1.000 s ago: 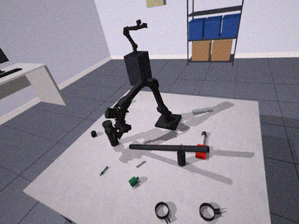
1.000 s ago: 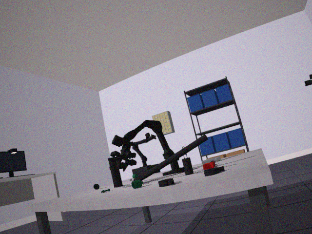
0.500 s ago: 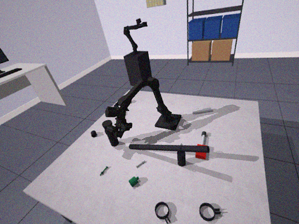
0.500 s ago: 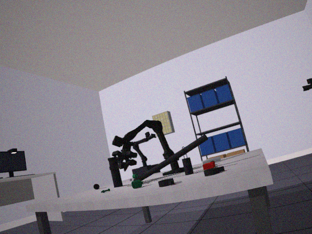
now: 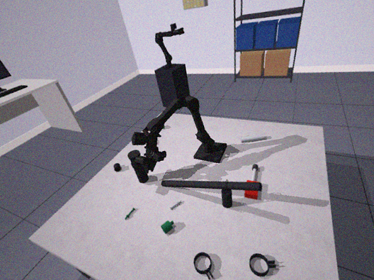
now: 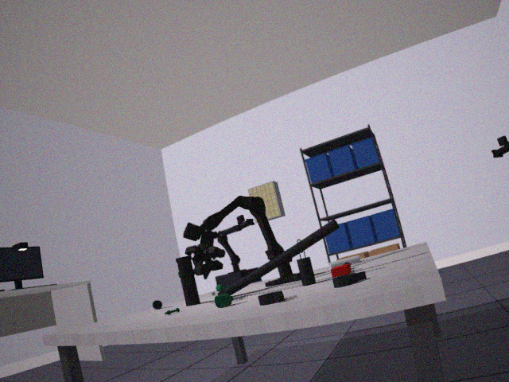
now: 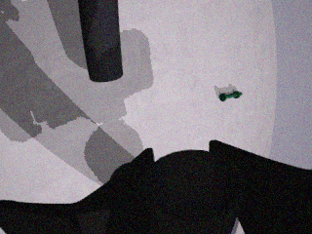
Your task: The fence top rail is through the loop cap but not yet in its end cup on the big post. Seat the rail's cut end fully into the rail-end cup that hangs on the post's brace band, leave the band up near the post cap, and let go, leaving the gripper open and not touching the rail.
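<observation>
The dark rail (image 5: pixel 201 183) (image 6: pixel 279 259) (image 7: pixel 101 44) passes through the loop on the short line post (image 5: pixel 227 198) (image 6: pixel 306 272). It slopes down toward its cut end, low and apart from the big post (image 5: pixel 142 175) (image 6: pixel 189 283). My gripper (image 5: pixel 149 163) (image 6: pixel 203 267) (image 7: pixel 181 150) is beside the upper part of the big post, on its rail side. The fingers are shut on a dark rounded piece (image 7: pixel 181 168), which appears to be the rail-end cup. The brace band and the cup's mouth cannot be made out, dark against dark. The gripper is apart from the rail.
A red-headed mallet (image 5: pixel 251 191) (image 6: pixel 340 270) lies by the rail's far end. A green cylinder (image 5: pixel 167 227) (image 6: pixel 223 300), a small green piece (image 5: pixel 130 213) (image 6: pixel 172 311) (image 7: pixel 230 96) and a black knob (image 5: pixel 117 167) (image 6: pixel 157 304) lie around. Two black ring bands are near the front.
</observation>
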### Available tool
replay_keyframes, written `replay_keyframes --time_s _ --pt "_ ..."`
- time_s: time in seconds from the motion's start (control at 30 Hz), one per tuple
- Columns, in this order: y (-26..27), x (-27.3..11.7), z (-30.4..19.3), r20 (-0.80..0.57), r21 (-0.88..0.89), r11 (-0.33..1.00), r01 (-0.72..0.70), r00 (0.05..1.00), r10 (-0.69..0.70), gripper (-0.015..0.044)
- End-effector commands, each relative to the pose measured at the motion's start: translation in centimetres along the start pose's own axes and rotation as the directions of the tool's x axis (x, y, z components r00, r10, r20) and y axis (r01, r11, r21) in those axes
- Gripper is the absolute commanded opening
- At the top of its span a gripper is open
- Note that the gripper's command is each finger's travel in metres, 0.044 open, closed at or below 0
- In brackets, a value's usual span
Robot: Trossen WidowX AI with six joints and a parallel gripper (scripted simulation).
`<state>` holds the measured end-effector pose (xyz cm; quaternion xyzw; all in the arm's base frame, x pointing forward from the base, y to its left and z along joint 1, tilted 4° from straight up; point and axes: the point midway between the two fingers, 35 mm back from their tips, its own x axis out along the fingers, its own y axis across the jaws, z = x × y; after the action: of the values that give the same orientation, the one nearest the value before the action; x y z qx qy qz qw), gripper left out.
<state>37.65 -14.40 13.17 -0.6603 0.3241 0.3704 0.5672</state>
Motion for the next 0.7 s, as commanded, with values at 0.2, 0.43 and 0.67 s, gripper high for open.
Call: replay_keyframes --time_s 0.2,0.43,0.67 --pt "0.47 -0.17 0.03 0.027 -0.041 0.999 0.001 1.000 0.000 0.0000" --pt "0.21 -0.02 0.04 0.011 -0.013 1.000 0.000 1.000 0.000 0.0000" --pt "0.16 -0.09 0.01 0.011 -0.012 1.000 0.002 1.000 -0.002 0.0000"
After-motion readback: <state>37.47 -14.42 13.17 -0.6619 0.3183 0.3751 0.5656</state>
